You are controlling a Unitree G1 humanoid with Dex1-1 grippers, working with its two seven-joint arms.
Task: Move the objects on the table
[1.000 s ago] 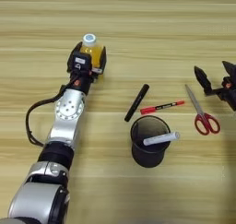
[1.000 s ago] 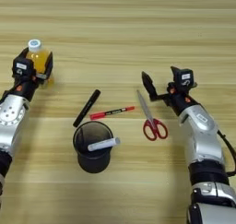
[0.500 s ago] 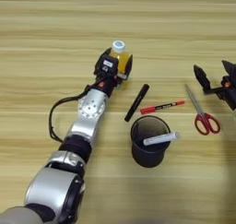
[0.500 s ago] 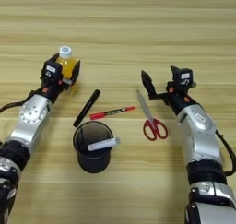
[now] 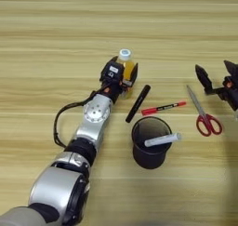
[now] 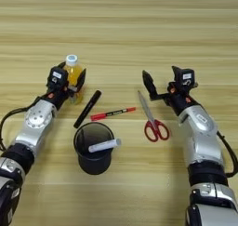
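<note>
My left gripper (image 5: 124, 74) is shut on the small orange-juice bottle (image 5: 126, 67), which stands upright with its white cap up, just left of the black marker (image 5: 138, 103). The thin red pen (image 5: 163, 108) lies right of that marker. In front of both stands the black round cup (image 5: 149, 142) with a pale grey marker (image 5: 162, 139) leaning across its rim. The red-handled scissors (image 6: 151, 118) lie to the right of the pen. My right gripper (image 6: 160, 83) hovers open just behind the scissors' blades. All rest on the wooden table (image 5: 56, 43).
My left arm has carried the juice bottle to the right, from the far left to right beside the black marker. The right arm has stayed where it was.
</note>
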